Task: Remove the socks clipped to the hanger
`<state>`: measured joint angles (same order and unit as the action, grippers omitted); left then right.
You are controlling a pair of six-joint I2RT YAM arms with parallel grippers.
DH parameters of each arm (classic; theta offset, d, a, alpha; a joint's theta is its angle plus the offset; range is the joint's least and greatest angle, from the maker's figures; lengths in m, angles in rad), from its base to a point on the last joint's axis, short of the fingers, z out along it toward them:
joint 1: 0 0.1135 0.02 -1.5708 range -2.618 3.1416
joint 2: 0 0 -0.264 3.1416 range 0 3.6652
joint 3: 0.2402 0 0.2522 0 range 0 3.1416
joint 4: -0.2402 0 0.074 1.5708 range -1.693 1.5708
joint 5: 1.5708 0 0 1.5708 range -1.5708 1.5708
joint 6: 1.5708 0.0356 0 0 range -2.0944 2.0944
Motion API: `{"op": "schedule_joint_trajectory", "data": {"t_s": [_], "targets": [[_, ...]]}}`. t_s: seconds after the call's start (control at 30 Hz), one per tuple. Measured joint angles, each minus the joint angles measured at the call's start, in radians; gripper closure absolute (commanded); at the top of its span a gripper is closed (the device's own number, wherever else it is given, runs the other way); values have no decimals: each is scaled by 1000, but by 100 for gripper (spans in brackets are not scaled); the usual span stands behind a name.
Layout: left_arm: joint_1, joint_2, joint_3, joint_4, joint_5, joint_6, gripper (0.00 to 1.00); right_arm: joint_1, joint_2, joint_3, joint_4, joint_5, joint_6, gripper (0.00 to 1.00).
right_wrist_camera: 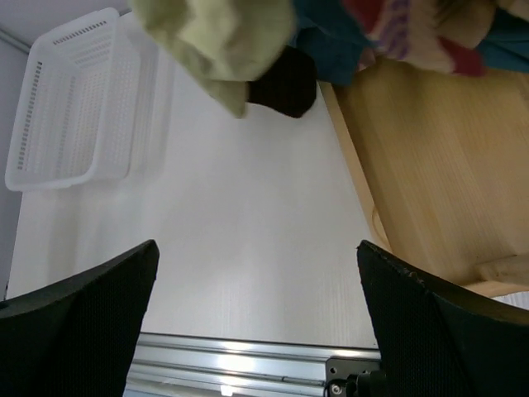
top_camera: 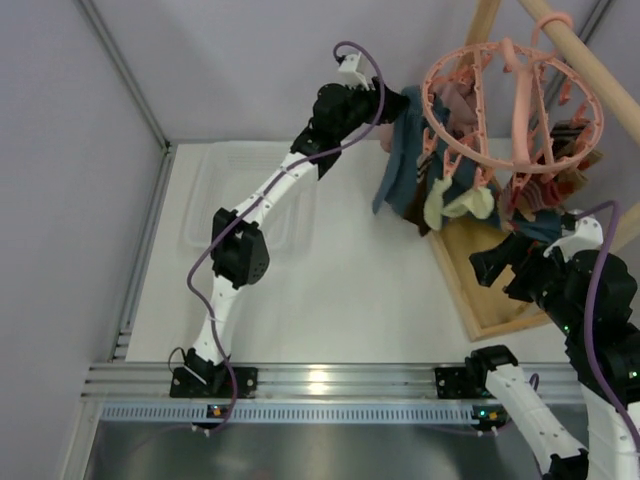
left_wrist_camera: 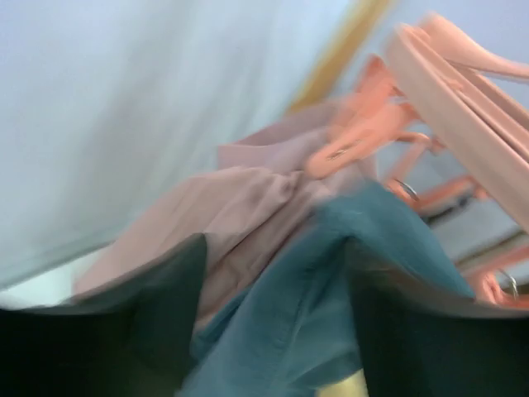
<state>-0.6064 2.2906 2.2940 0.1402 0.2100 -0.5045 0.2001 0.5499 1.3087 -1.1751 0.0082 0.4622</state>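
**Reaching for a first sock, with neither arm on one**

By my reading the task is at its opening step: the socks (top_camera: 455, 200) all hang from the hanger (top_camera: 520, 110), and no sock is in either gripper.

The left gripper (left_wrist_camera: 274, 246) has its jaws part-way apart. A fold of the teal cloth (left_wrist_camera: 331, 281) lies in the gap between them, and the pink garment (left_wrist_camera: 240, 207) sits just beyond the left finger. Nothing looks pinched, though the left wrist view is too blurred to be sure. No sock shows between or near these jaws. The hanger's rings run above and to the right of them, and one clip (left_wrist_camera: 347, 145) is just past the fingertips.

The right gripper (right_wrist_camera: 257, 245) stands wide open and holds nothing. The cream sock (right_wrist_camera: 215, 41) hangs ahead of the jaws and a little to their left. The dark sock (right_wrist_camera: 285, 83) is almost straight ahead beside it, and a patterned sock (right_wrist_camera: 405, 25) is further right. All three are well clear of the fingertips. A white basket (right_wrist_camera: 66, 107) lies far off to the left, and the wooden base (right_wrist_camera: 438, 165) sits under the right finger.

The next move seems to belong to the left arm. It should move until one sock hangs between the fingers, close on the fabric below its clip, then pull downward. The left jaws would first need to back off the cloth.
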Motion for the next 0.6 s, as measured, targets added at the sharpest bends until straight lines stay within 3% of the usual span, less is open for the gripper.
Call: {"op": "schedule_joint_trajectory", "data": {"t_s": [0.13,0.17,0.43,0.6], "targets": [[55,25,-7,-5,35,-28,2,0,35,-17,34,7,-11,0],[58,21,-29,-3,43,-28,2,0,38,-22,40,10,-15,0],[-3,-96,-308,-14,98,10,3,0,47,-27,81,3,-27,0],[-55,-192,-442,-10,114,41,11,0,64,-39,113,-12,-34,1]]}}
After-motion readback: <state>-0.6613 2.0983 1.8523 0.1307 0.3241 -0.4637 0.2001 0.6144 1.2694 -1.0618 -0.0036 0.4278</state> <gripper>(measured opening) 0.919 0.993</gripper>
